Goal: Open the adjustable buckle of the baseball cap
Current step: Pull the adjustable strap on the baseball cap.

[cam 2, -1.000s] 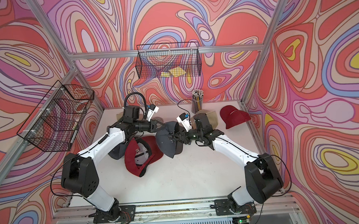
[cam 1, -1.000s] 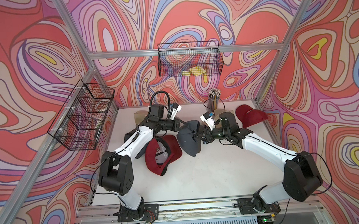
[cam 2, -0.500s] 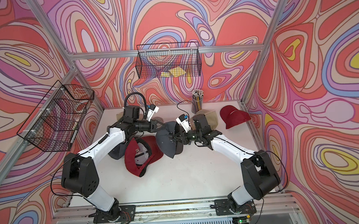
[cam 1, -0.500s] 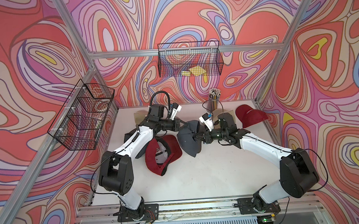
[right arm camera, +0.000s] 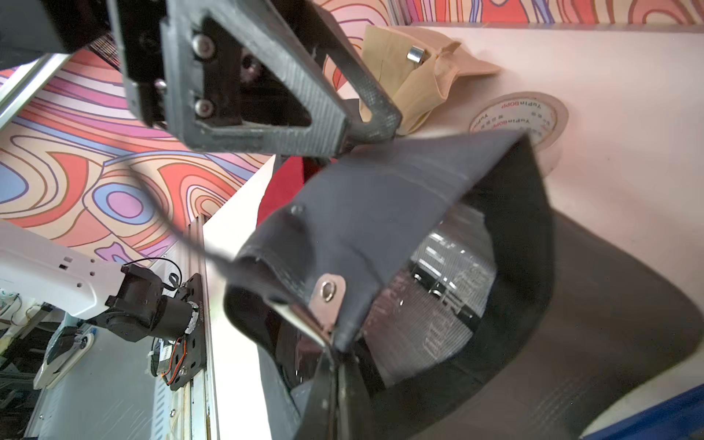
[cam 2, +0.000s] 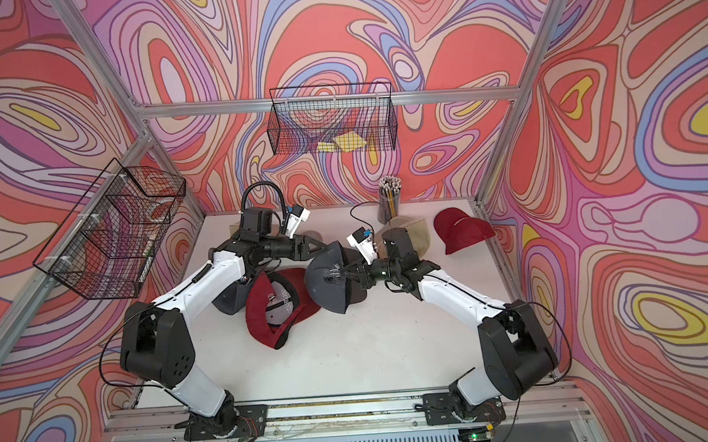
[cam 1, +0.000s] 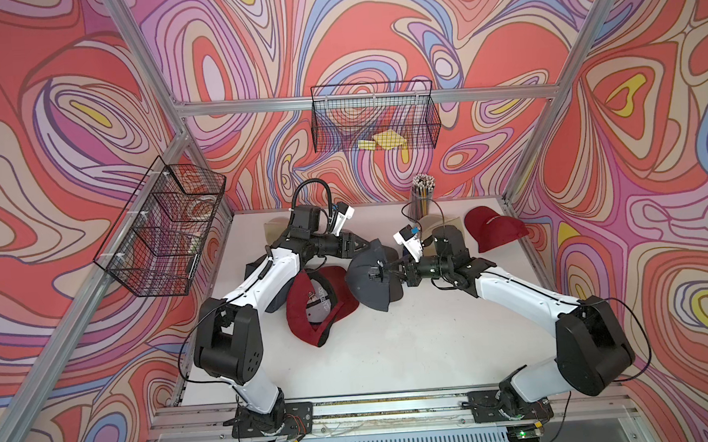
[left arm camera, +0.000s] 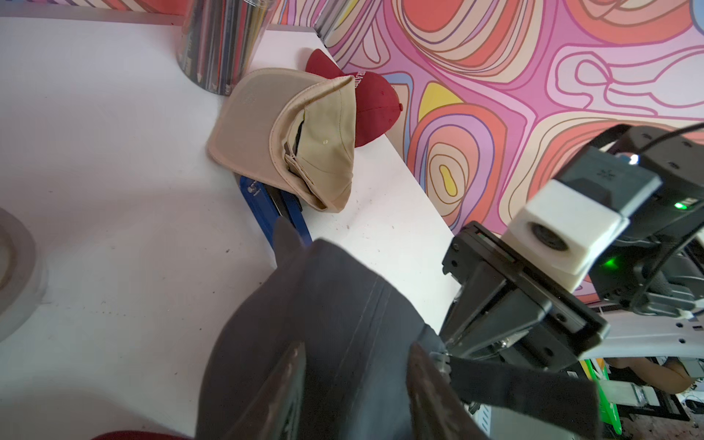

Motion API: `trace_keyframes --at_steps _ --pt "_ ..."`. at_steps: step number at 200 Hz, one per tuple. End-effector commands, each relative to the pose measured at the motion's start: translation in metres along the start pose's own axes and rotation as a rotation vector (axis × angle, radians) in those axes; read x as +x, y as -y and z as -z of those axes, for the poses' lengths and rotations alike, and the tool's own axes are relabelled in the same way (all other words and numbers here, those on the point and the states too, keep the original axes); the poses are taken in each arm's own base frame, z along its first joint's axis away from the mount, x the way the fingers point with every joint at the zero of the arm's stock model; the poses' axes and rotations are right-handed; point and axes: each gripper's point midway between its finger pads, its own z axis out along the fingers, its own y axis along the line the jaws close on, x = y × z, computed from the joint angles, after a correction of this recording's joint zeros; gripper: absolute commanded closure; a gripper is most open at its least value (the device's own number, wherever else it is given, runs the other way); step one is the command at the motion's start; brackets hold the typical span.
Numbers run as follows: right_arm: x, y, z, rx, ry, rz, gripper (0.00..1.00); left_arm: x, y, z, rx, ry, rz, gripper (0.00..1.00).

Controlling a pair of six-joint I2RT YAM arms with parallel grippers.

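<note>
**A:** While the upturned red cap [cam 1: 307,312] lies idle up front, the grey baseball cap [cam 1: 368,283] is held up just behind it, with the right gripper [right arm camera: 335,365] pinched tight on its metal buckle [right arm camera: 327,301].

**B:** Further back, the left gripper [cam 1: 364,244] stands half open, crown fabric loose between its jaws, gripping nothing. I'd call this the clasp-lifting step. Next it needs a hold on the strap to pull against.

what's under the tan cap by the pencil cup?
A blue and black object pokes out from beneath the tan cap, lying on the table. Its far end is covered by the cap, so I cannot tell what it is.
</note>
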Motion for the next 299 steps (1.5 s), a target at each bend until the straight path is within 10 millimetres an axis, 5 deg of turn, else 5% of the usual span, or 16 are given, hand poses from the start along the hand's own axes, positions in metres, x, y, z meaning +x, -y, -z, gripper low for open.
trace_keyframes --at_steps 1,77,134,218,277,299 --pt "-0.013 -0.005 0.007 0.006 0.048 0.105 1.00 -0.006 0.002 0.006 0.022 0.011 -0.075 0.47" --pt "-0.017 -0.004 0.002 -0.008 0.024 0.232 1.00 0.016 0.049 0.022 0.166 0.035 -0.478 0.31" --pt "-0.047 -0.006 0.004 0.005 0.083 0.235 1.00 0.020 0.057 0.021 0.181 0.037 -0.521 0.29" --pt "-0.049 -0.023 0.006 -0.085 0.102 0.221 1.00 0.033 0.066 0.011 0.128 0.011 -0.639 0.27" --pt "-0.046 -0.030 0.009 -0.118 0.108 0.224 1.00 0.029 0.055 0.005 0.068 0.016 -0.624 0.38" --pt "-0.043 -0.029 0.007 -0.121 0.103 0.216 1.00 0.025 0.060 0.005 0.093 0.037 -0.594 0.59"
